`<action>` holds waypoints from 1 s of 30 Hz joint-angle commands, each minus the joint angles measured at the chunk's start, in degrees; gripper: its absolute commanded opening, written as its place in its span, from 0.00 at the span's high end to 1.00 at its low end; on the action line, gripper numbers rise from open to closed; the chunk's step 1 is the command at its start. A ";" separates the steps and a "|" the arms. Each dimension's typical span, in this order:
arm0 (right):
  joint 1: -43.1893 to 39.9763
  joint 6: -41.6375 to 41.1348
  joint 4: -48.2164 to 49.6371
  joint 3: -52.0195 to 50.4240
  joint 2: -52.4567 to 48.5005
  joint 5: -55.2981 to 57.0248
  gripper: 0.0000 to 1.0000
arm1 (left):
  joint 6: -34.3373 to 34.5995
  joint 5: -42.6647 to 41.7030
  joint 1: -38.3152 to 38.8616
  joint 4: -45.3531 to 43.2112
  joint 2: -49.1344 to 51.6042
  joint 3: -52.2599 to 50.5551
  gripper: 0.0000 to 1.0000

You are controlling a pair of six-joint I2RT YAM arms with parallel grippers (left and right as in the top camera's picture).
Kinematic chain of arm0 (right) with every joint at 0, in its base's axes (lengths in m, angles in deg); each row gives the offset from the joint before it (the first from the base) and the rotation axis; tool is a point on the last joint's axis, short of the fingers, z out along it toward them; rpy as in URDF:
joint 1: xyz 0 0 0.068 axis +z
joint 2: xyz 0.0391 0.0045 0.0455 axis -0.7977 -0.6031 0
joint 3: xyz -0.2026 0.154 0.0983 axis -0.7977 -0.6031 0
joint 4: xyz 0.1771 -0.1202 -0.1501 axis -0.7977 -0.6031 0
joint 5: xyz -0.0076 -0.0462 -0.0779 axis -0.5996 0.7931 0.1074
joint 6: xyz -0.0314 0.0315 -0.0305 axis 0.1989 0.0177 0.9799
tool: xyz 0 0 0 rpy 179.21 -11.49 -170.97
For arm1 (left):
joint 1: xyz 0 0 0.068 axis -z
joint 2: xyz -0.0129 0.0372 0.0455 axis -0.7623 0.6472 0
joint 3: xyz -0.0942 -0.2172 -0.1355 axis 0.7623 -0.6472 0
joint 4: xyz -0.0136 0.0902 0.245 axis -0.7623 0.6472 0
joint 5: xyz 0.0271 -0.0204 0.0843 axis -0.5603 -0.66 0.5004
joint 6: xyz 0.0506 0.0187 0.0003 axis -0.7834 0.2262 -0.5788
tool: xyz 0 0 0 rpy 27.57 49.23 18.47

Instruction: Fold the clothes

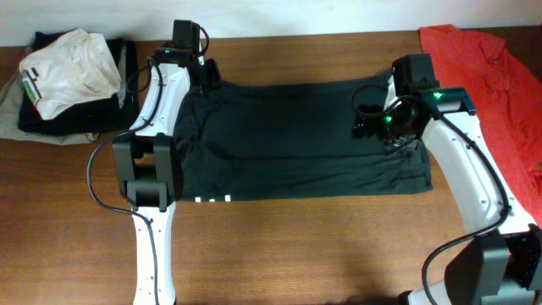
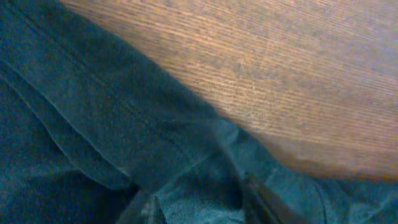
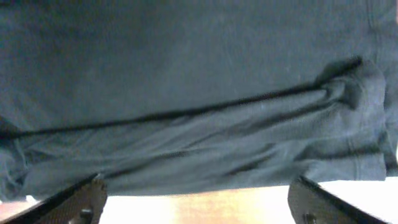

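The clothes [image 1: 296, 144] form a soft, creased, dark fabric rectangle.

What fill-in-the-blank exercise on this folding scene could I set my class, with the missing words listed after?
1. The dark T-shirt lies spread on a table made of ____.
2. The crumpled garment at the overhead view's right edge is ____ in colour.
3. The white garment sits on the ____ side of the overhead view.
4. In its wrist view, the jaws of the right tool stand ____.
Missing words: wood, red, left, open.
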 commanded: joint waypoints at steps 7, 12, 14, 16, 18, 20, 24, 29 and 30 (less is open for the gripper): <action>-4.79 -0.48 21.18 0.48 -1.99 6.99 0.27 | 0.17 0.87 -0.31 -2.45 3.34 1.31 0.99; -11.93 1.36 27.98 6.34 -13.07 -1.55 0.29 | 0.17 0.85 -0.28 -3.08 5.18 1.31 1.00; -11.78 4.98 25.05 14.73 -21.70 -2.95 0.28 | 0.17 0.83 -0.28 -3.32 5.18 1.31 0.99; -11.54 7.74 16.94 29.35 -33.27 1.36 0.28 | 0.17 0.83 -0.28 -2.43 5.18 1.31 0.99; -11.56 10.16 12.31 39.82 -41.20 3.39 0.28 | 0.17 0.83 -0.28 -1.79 5.20 1.31 1.00; -11.50 10.69 12.41 44.28 -45.86 5.49 0.28 | 0.15 0.83 -0.28 -1.66 5.20 1.31 0.99; -11.50 13.49 18.01 44.30 -49.37 9.55 0.32 | 0.17 0.81 -0.28 -1.18 5.20 1.31 0.99; -11.45 11.93 21.51 44.30 -52.26 9.57 0.33 | 0.17 0.81 -0.28 -1.18 5.18 1.31 1.00; -11.43 11.93 21.73 44.30 -53.22 9.55 0.33 | 0.17 0.81 -0.28 -1.18 5.18 1.31 0.99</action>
